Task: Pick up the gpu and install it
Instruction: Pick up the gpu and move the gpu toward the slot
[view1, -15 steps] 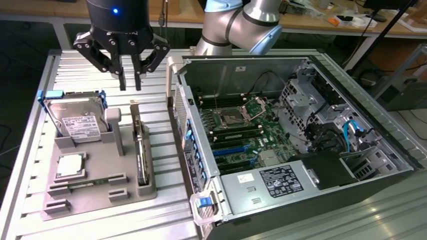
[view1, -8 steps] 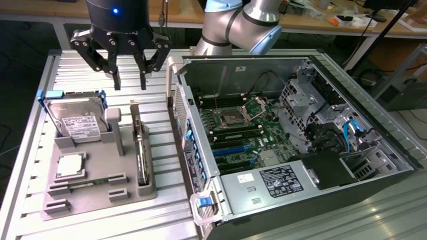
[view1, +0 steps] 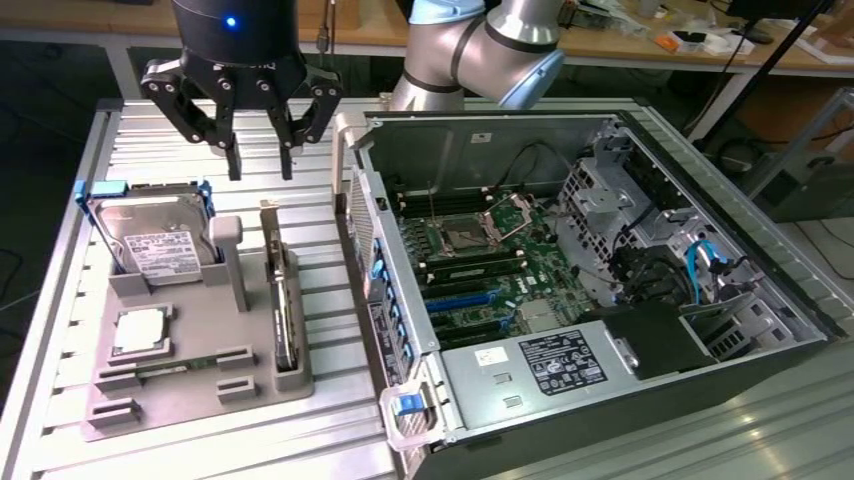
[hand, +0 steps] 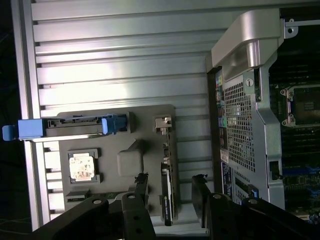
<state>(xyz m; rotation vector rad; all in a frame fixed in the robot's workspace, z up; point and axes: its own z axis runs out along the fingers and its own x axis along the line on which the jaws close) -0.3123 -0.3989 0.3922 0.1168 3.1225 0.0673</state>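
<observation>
The gpu (view1: 280, 300) stands on edge in a slot on the side of the grey holder (view1: 200, 395) nearest the computer case, its silver bracket end pointing up. My gripper (view1: 260, 172) hangs open above the table, higher than the gpu and over the holder, holding nothing. From the wrist view I look down on the gpu (hand: 166, 187) as a thin dark edge. My gripper (hand: 170, 184) shows there with one fingertip (hand: 141, 181) on each side of that edge, well above it.
The holder also carries a silver hard drive (view1: 154, 240) in a blue caddy, a square processor chip (view1: 140, 330) and a memory stick (view1: 180, 365). The open computer case (view1: 400, 130) lies at the exterior view's right, its motherboard (view1: 494, 270) exposed. The slatted metal table (view1: 160, 130) runs under everything.
</observation>
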